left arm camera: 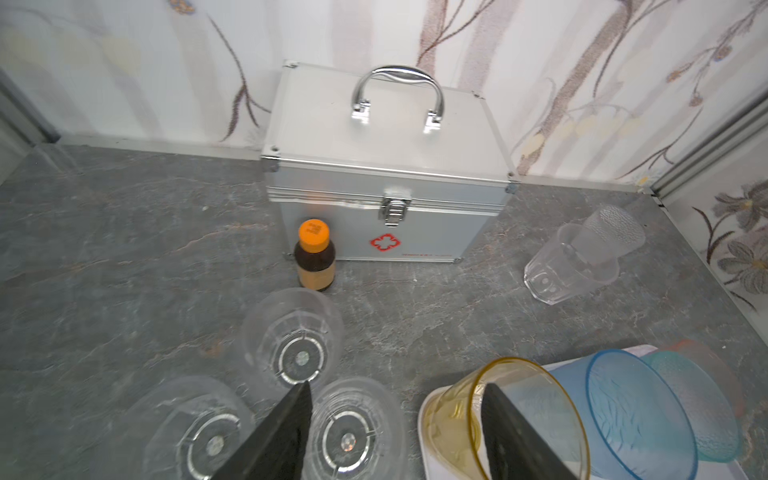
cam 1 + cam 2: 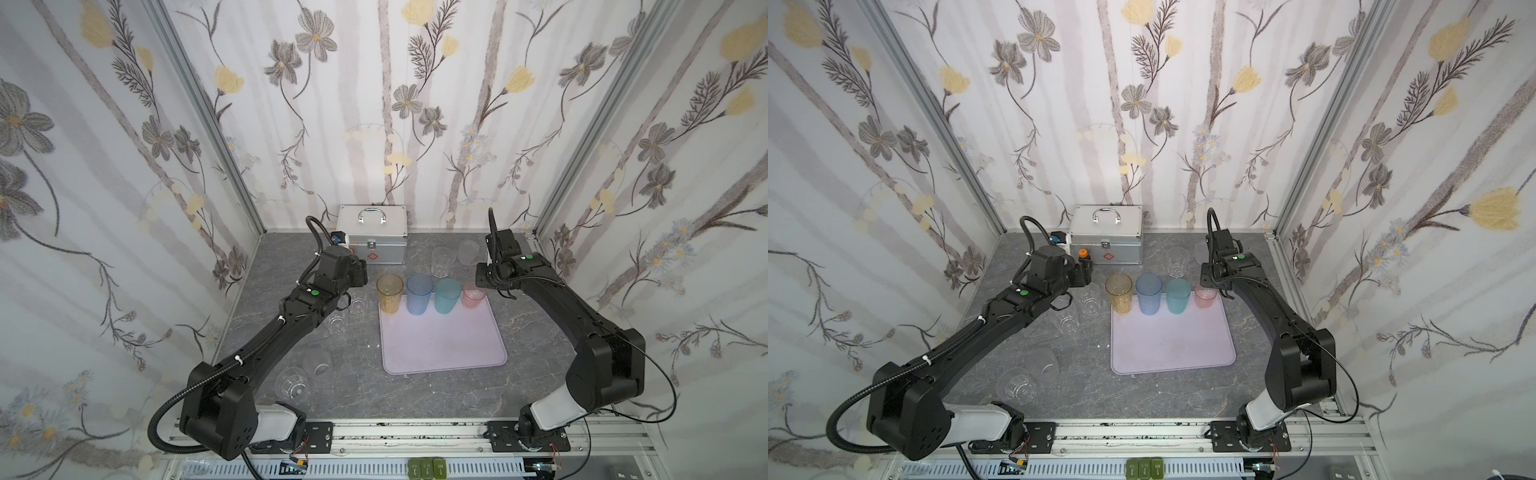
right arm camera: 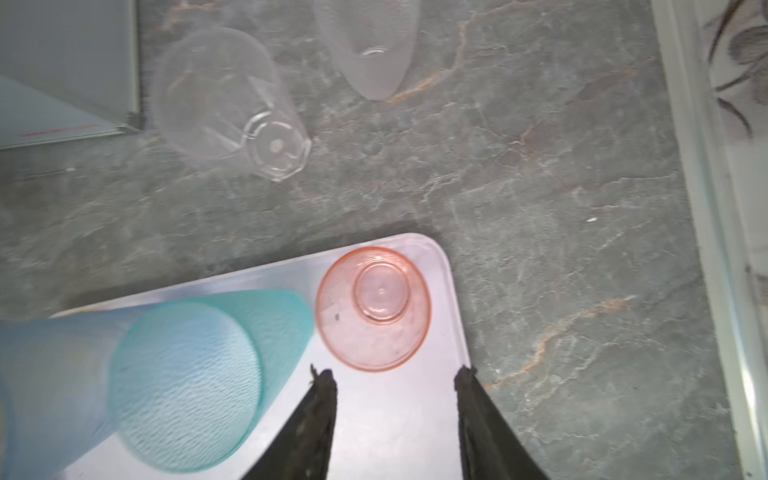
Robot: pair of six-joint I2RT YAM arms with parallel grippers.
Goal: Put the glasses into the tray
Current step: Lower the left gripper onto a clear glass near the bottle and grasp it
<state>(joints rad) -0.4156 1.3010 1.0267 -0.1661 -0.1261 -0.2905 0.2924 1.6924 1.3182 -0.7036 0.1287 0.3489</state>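
Already in the tray [image 2: 444,345]: amber [image 2: 390,295], blue [image 2: 419,293], teal [image 2: 448,296], pink glasses [image 2: 473,296].

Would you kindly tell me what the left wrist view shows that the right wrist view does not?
Only the left wrist view: the brown bottle, the case's handle and the left gripper. Only the right wrist view: the right gripper, open. Both: the tray, the teal glass, and a clear glass beside a frosted glass.

Three tall tumblers [image 2: 419,293] and a short pink glass stand in a row on the tray [image 2: 444,345], along its far edge. Behind sits the first-aid case [image 2: 372,237], a bottle [image 1: 314,259] before its left corner. Short glasses [image 2: 336,322] stand left of the tray.
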